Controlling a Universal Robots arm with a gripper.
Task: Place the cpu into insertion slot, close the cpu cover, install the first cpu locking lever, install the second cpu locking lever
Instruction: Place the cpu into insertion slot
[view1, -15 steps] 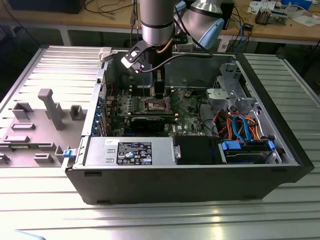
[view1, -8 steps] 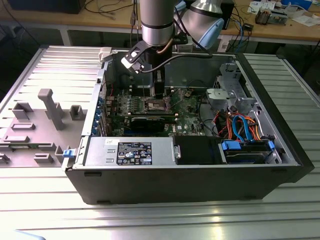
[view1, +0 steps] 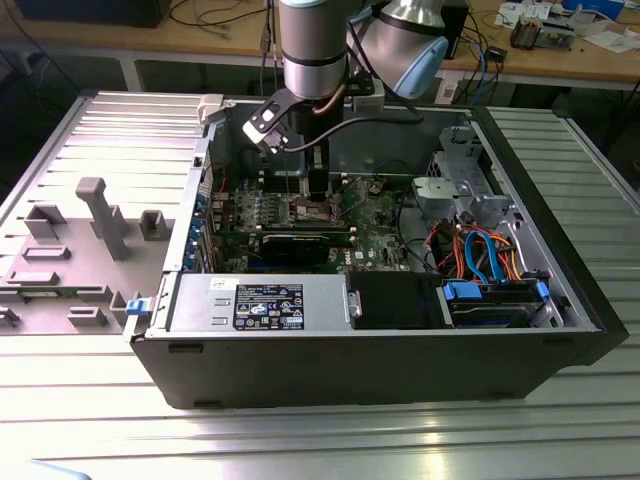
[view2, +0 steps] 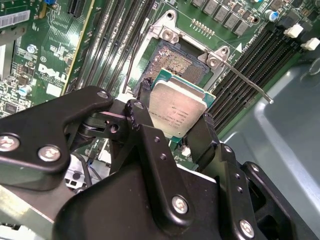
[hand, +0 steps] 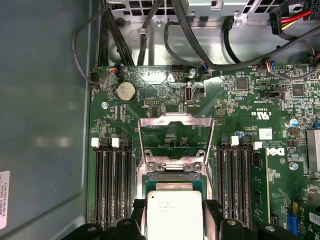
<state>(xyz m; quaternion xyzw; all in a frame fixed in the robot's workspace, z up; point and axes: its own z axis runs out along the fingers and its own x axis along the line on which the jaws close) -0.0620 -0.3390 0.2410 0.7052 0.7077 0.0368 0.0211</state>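
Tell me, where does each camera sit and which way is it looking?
Exterior view: off the arm, looking down slantwise into the open computer case; the arm shows.
First wrist view: on the arm, looking straight down on the motherboard and open cpu cover; the fingers show.
Second wrist view: on the arm, looking slantwise past the fingers at the insertion slot.
Both wrist views share the cpu, held between the fingers.

Ribbed metal tabletop (view1: 400, 440) with patches of glare, wooden workbench (view1: 90, 32) behind, loose cables (view1: 215, 15) on it
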